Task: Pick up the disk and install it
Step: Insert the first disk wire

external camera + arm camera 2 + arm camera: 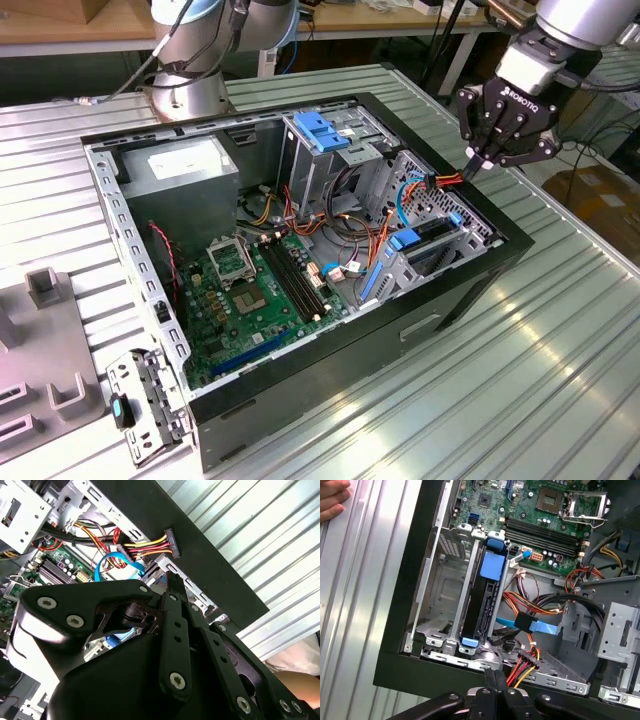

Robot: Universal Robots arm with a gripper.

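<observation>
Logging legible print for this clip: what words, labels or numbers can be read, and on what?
On the claw: white maker's lettering on its body, not quoted here.
On the power supply: white label, too small to read.
On the motherboard: markings too small to read.
On the disk: nothing readable.

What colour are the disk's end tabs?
Bright blue; the disk shows them best in the first wrist view.

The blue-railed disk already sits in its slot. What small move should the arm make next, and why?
Probably shift the shut gripper inward over the disk to press its blue end tab home. The disk stands on edge in the drive bay; the gripper holds nothing and hangs at the case rim beside the power connector. Seating unclear.
</observation>
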